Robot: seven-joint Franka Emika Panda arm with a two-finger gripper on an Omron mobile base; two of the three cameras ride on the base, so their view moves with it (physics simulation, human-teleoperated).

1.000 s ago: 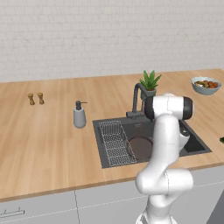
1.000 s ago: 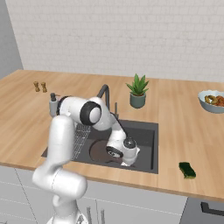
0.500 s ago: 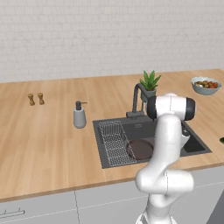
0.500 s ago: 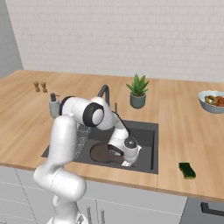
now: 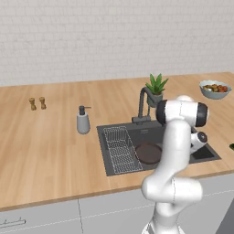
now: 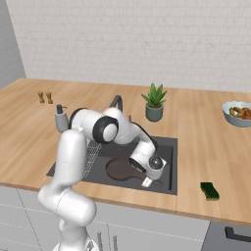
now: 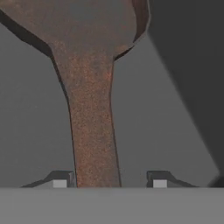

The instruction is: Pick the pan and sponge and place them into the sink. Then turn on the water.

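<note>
Jaws are seen parted in the hand view, the gripper straddling the pan's handle with a gap on one side; the grip is judged released. The pan lies flat on the floor of the sink, beside the wire rack. Pan placement is judged done. The pan is dark brown, shallow, with a long straight handle. Next, a lift clear is called for, then a reach to the sponge, lying on the counter right of the sink.
</note>
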